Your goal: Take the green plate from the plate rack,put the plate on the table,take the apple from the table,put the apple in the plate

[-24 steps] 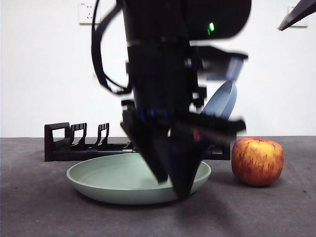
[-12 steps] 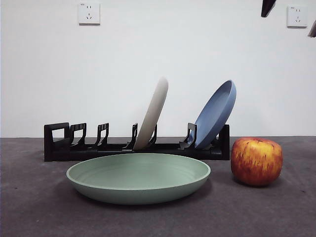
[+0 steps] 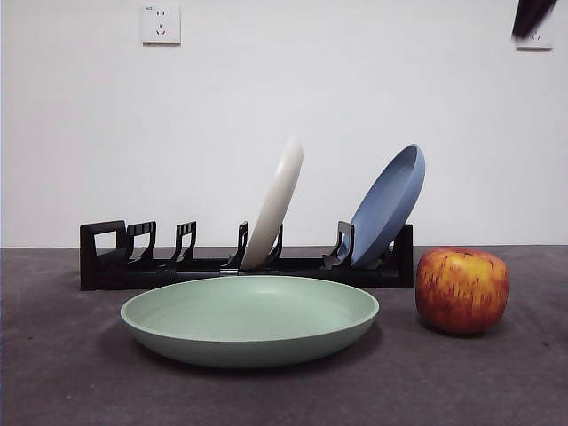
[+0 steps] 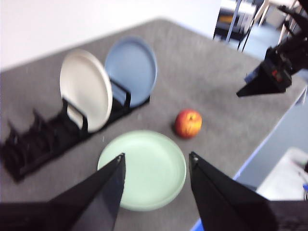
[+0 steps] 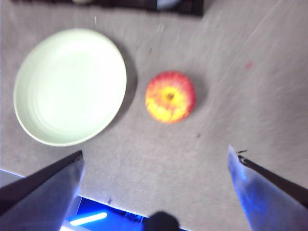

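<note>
Retreating pincer, green plate uncovered

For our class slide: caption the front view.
Green plate set flat on the table, apple beside it, two plates left in the rack.

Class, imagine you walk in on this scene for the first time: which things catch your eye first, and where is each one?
The green plate lies flat and empty on the table, in front of the plate rack. The red and yellow apple sits on the table beside it, apart from its rim. In the rack behind, a cream-white plate and a blue plate stand tilted; both end effectors hang open above, holding nothing.
</note>
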Motion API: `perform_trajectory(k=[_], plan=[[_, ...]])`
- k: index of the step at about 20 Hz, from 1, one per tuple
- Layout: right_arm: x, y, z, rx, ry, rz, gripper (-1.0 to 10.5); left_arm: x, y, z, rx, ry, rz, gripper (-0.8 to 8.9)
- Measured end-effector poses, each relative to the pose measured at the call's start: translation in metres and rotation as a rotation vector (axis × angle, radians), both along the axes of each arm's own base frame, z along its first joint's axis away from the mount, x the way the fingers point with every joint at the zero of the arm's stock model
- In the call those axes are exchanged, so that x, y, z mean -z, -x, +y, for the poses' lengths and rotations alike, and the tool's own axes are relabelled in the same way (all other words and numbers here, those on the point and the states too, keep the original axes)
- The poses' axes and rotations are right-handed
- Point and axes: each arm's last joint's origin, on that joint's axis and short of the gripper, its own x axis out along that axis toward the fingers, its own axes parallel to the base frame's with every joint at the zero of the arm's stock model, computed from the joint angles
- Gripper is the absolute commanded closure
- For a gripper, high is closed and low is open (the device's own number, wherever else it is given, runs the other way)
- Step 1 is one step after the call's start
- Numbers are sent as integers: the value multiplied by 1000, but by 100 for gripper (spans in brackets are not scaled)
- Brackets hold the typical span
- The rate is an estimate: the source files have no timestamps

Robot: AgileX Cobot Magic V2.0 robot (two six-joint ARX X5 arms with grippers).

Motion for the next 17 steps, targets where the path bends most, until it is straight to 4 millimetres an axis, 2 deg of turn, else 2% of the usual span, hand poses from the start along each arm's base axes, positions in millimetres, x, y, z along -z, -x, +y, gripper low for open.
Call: perform_trajectory(k=[3, 8, 17], plan=[[23, -17, 8, 7, 5, 27, 446, 1, 9, 10, 33, 40, 22, 593], [37, -46, 20, 22, 9, 0, 446, 0, 25, 31, 62, 120, 2, 593], [77, -90, 40, 24, 41, 61, 446, 8, 43, 55, 44, 158, 35, 593]])
